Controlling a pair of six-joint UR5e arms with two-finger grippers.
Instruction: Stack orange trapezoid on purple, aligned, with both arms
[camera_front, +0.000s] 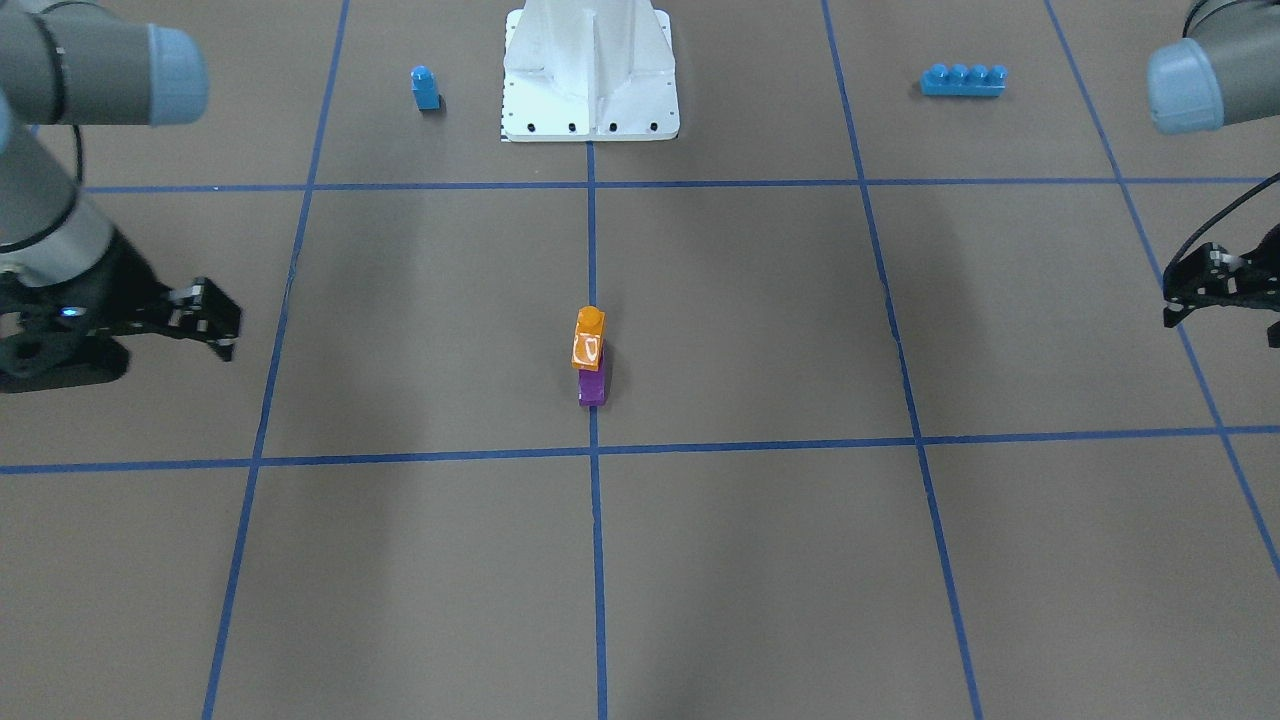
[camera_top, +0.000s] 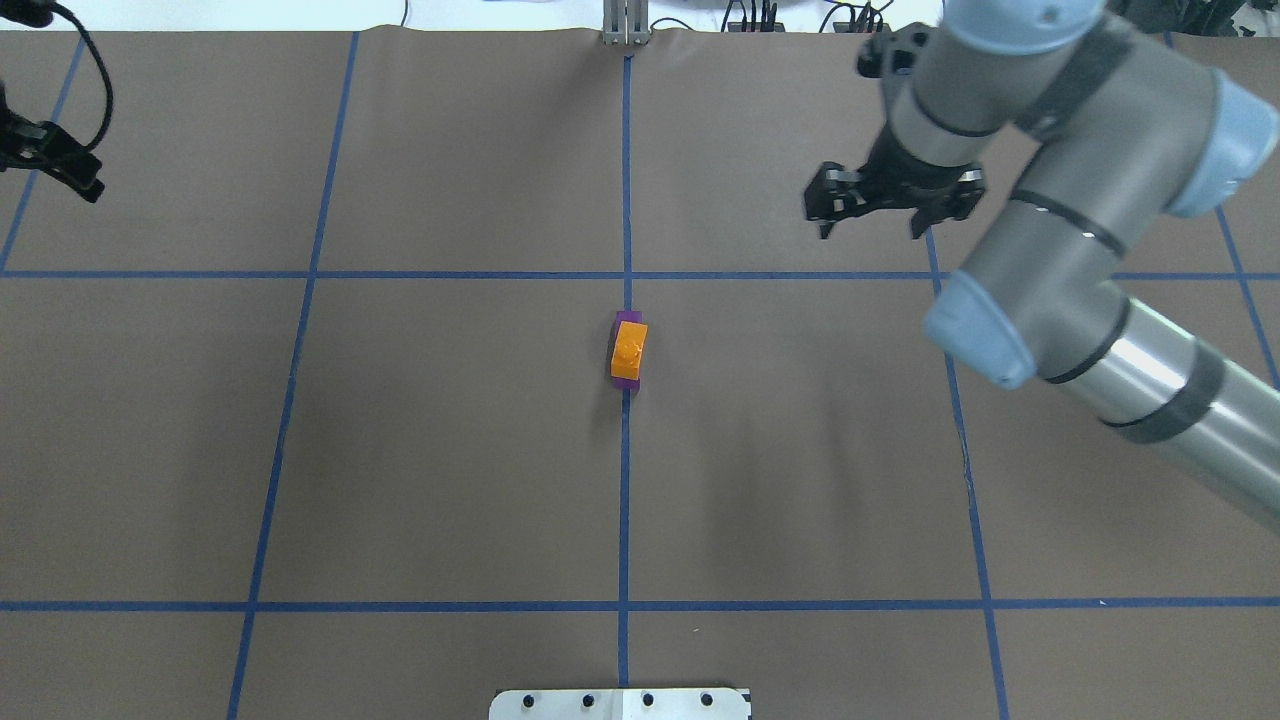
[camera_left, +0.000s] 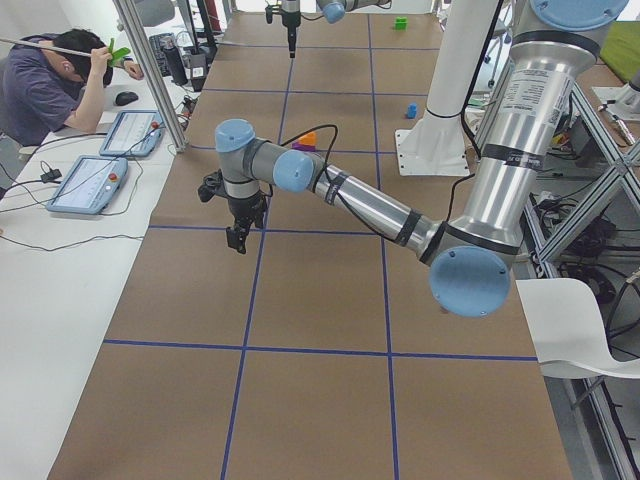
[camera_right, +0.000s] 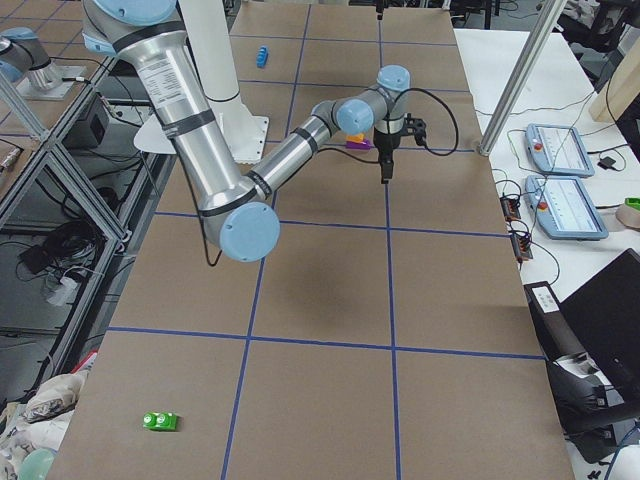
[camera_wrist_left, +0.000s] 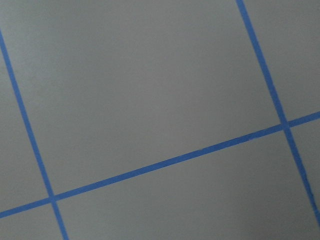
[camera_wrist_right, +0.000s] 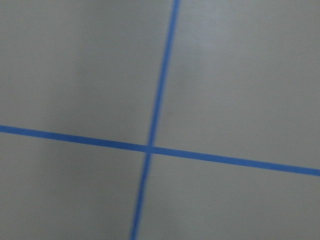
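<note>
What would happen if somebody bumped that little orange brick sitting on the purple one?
It would probably tip rather than slide: the orange brick stands on the purple brick, making a tall, narrow pair. It looks like hard, glossy plastic, so it is likely stiff, light and a bit slippery. How firmly it is pressed on, I can't tell.

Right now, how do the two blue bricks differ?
The small blue brick has one stud; the long blue brick has four. The small blue brick lies on the robot's right of the white base, the long blue brick on its left. Both blue.
</note>
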